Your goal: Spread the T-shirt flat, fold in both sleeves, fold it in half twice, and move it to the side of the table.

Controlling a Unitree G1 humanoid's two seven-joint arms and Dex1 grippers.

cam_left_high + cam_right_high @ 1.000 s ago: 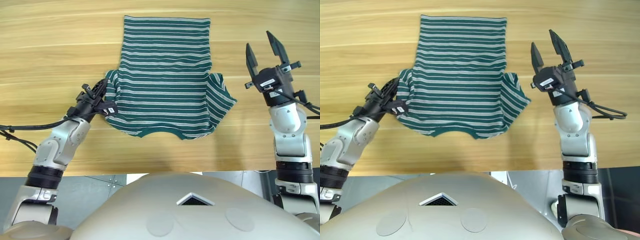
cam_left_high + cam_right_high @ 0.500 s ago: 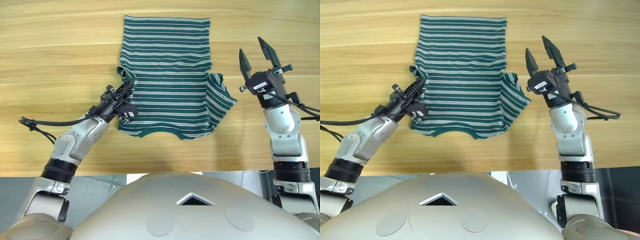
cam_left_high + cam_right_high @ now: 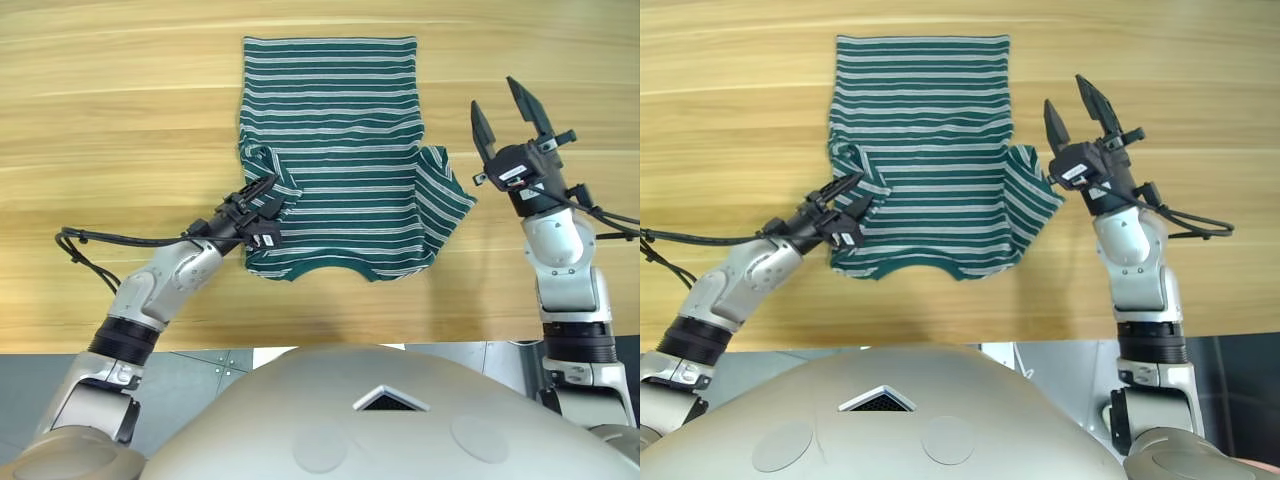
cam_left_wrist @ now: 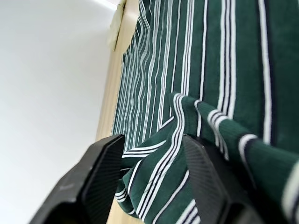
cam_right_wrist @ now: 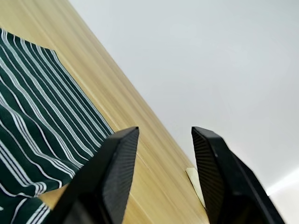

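The left sleeve [image 3: 268, 172] should be pressed flat across the striped T-shirt [image 3: 335, 120], which lies mid-table [image 3: 110, 110], before the right sleeve [image 3: 443, 195] is taken. The left gripper [image 3: 270, 195], fingers apart, sits low over that folded sleeve. The right gripper [image 3: 494, 95], spread wide, hovers raised just outside the right sleeve.
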